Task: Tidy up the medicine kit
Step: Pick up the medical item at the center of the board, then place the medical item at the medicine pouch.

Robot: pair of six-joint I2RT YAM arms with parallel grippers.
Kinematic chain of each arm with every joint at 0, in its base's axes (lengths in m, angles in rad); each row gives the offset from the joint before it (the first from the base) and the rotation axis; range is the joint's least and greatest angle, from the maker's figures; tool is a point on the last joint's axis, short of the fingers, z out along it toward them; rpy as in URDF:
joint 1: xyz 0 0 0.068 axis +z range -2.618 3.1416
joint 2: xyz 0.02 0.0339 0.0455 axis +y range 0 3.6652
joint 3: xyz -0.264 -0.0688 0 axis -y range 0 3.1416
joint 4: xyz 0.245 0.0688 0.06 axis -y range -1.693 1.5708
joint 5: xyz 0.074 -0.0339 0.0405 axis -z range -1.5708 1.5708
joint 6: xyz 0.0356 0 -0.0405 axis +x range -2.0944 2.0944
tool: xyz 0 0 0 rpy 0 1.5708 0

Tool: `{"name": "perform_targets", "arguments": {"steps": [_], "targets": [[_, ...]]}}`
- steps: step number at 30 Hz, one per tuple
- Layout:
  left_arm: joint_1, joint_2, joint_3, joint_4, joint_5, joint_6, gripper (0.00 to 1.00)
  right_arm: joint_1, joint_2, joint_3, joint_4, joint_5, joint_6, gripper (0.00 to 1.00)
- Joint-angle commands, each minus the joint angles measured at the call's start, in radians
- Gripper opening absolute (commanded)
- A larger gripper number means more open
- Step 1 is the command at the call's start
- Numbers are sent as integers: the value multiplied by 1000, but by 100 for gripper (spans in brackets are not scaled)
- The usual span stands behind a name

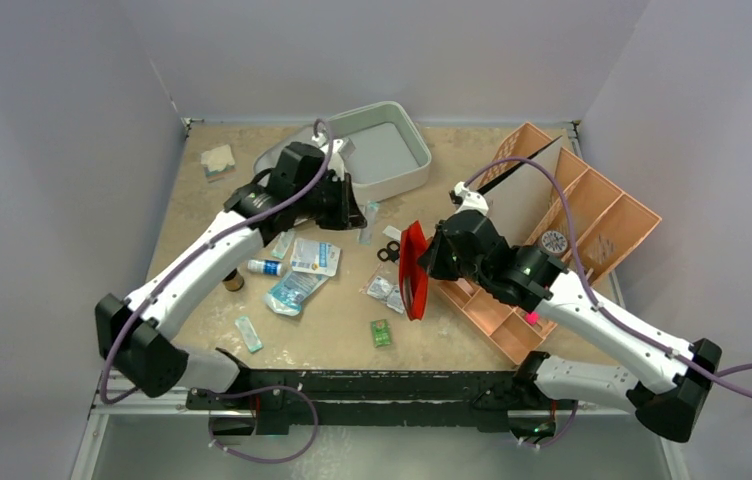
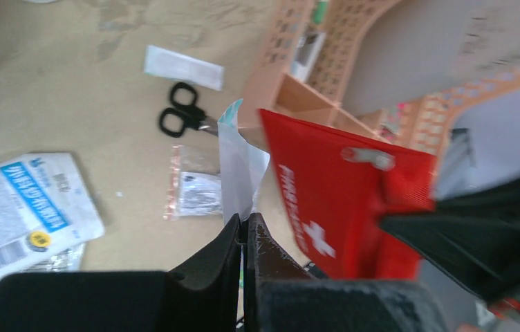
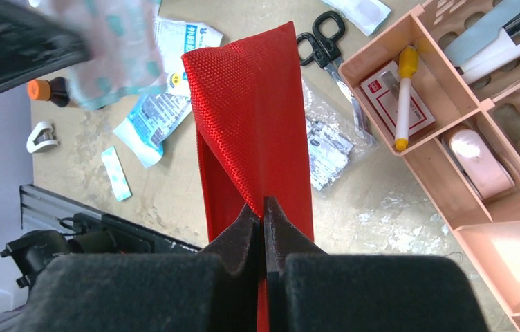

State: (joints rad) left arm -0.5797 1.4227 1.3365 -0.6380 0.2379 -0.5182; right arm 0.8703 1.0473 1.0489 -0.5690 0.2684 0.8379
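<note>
the right fingers [image 3: 261, 214] pinched one edge of a red pouch [image 3: 250, 104], holding it upright over the tabletop [image 1: 332, 330], probably to present it to the other arm. the left fingers [image 2: 242, 235], pressed together on a thin pale packet [image 2: 238, 166], held it raised near the pouch, seemingly to slip it inside. a grey tray lay at the tabletop's far edge, apart from both.
</note>
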Motion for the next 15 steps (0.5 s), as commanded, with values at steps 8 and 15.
{"name": "perform_targets", "arguments": {"steps": [8, 15], "targets": [[7, -231, -111, 198, 321, -243, 0, 1, 86, 74, 60, -28, 48, 0], [7, -251, -224, 365, 421, -378, 0, 1, 98, 74, 112, -30, 101, 0]]}}
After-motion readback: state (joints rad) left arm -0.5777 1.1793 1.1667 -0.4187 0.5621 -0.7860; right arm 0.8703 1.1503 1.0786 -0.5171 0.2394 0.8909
